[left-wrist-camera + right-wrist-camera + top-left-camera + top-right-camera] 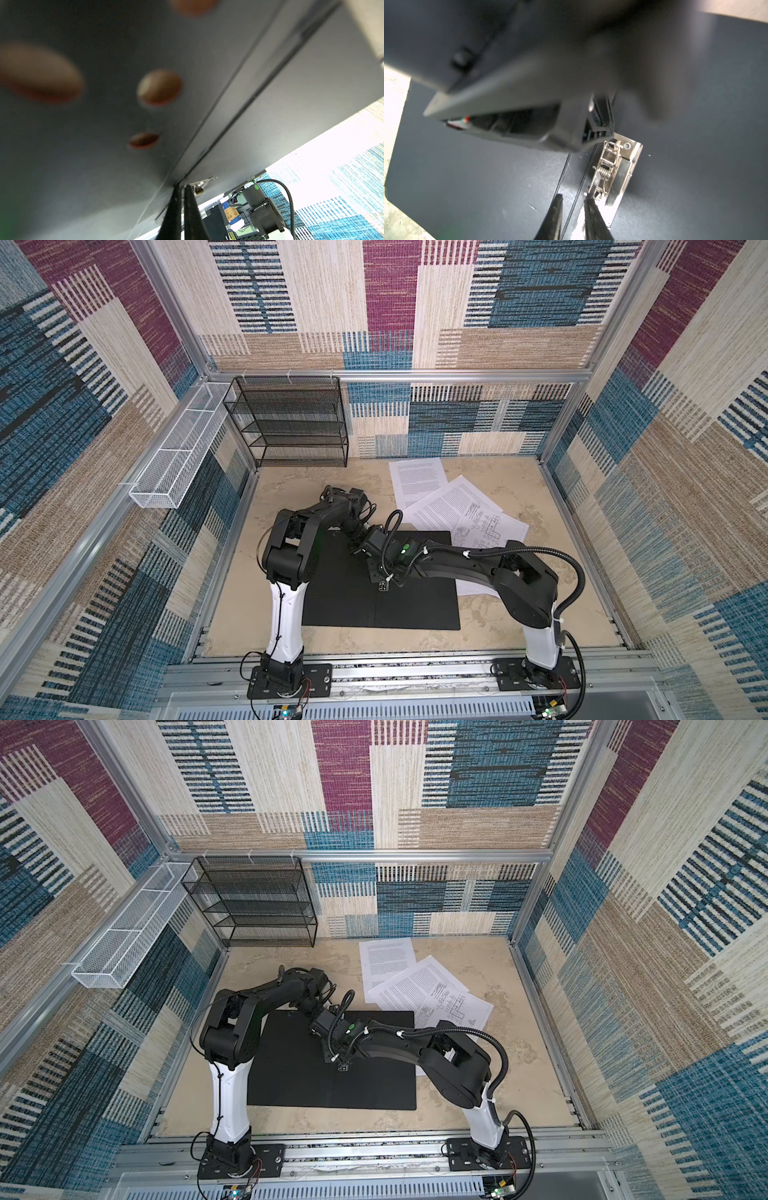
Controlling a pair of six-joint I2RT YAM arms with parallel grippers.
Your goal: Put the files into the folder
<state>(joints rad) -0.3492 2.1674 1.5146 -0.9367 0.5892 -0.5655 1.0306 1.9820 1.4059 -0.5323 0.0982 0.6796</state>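
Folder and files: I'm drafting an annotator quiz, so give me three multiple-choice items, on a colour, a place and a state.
1. Which colour is the upward face of the folder? A) red B) black C) white
2. Where do the files lie? A) clipped in the folder B) held aloft by a claw C) on the table, by the folder's far right corner
3. How does the left claw stand? A) shut B) wide open C) gripping a sheet
Key: B, its open face is black; C, the sheets lie fanned on the table; A, its fingertips meet in the left wrist view.
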